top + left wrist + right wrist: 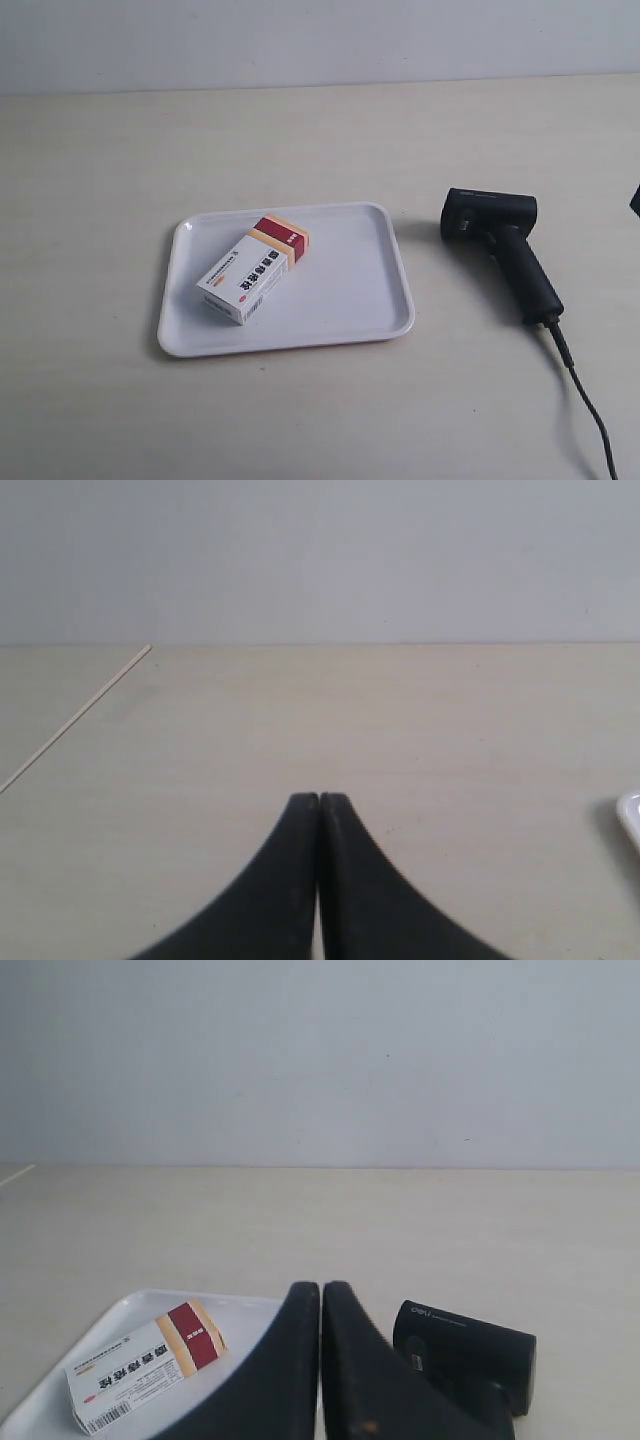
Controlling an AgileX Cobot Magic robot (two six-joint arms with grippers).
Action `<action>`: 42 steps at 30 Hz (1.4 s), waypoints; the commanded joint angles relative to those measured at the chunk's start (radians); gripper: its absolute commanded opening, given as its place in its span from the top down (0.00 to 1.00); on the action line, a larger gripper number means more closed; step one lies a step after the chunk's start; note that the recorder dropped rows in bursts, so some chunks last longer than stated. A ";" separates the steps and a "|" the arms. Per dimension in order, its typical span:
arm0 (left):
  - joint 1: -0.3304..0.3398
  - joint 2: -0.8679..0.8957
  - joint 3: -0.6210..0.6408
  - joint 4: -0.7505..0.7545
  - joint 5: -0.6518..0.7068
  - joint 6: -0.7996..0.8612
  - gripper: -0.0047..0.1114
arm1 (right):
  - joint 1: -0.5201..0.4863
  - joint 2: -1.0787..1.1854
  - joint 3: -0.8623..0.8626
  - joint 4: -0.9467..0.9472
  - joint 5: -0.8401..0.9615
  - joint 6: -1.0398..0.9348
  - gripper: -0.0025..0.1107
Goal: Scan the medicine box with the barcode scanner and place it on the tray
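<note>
- Tray (370,290) serves as the landmark: white, flat on the pale table (100,400).
- The medicine box (254,267) lies flat inside the tray, set at a slant, its red and tan band towards the tray's far rim.
- The barcode scanner (505,250) lies on its side on the table just beside the tray, its cable (590,410) trailing away from the tray.
- The left gripper (319,800) has its fingers pressed together, empty, over bare table with the tray's edge just in sight.
- The right gripper (321,1288) is likewise closed on nothing, above the gap between tray and scanner.
</note>
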 commanded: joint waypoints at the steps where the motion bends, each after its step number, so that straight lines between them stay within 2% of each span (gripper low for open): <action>1: -0.003 -0.007 -0.001 -0.009 -0.002 0.002 0.94 | -0.003 -0.003 0.005 -0.007 -0.002 -0.007 0.97; 8: -0.003 -0.007 -0.001 -0.009 -0.002 0.002 0.94 | -0.003 -0.003 0.005 -0.005 -0.002 -0.012 0.97; 11: -0.003 -0.007 -0.001 -0.003 -0.002 0.002 0.94 | -0.003 -0.008 0.024 0.059 -0.012 -0.019 0.97; 13: -0.003 -0.007 -0.001 -0.001 -0.002 0.002 0.94 | -0.003 -0.010 0.082 0.169 -0.060 -0.156 0.97; 16: -0.001 -0.007 -0.001 0.001 -0.002 0.002 0.94 | -0.003 -0.022 0.147 0.622 -0.132 -0.606 0.97; 19: -0.001 -0.007 -0.001 0.008 -0.002 0.002 0.94 | -0.003 -0.038 0.147 0.888 -0.074 -0.903 0.97; 22: -0.001 -0.007 -0.001 0.007 -0.001 0.002 0.94 | -0.003 -0.037 0.147 0.984 -0.074 -0.954 0.97; 27: -0.001 -0.007 -0.001 0.007 -0.001 0.002 0.94 | -0.009 -0.058 0.147 0.992 -0.074 -0.954 0.97; 30: -0.001 -0.007 -0.001 0.007 -0.001 0.002 0.94 | -0.107 -0.113 0.147 0.992 -0.049 -0.954 0.97; 35: -0.001 -0.007 -0.001 0.007 -0.001 0.002 0.94 | -0.431 -0.298 0.147 0.992 0.069 -0.954 0.97; 37: -0.001 -0.007 -0.001 0.007 -0.001 0.002 0.94 | -0.514 -0.374 0.147 0.985 0.129 -0.954 0.97; 39: -0.001 -0.007 -0.001 0.007 -0.001 0.002 0.94 | -0.556 -0.405 0.147 0.980 0.176 -0.970 0.97; 42: -0.001 -0.007 -0.001 0.011 0.000 0.002 0.94 | -0.563 -0.405 0.147 0.980 0.205 -1.019 0.97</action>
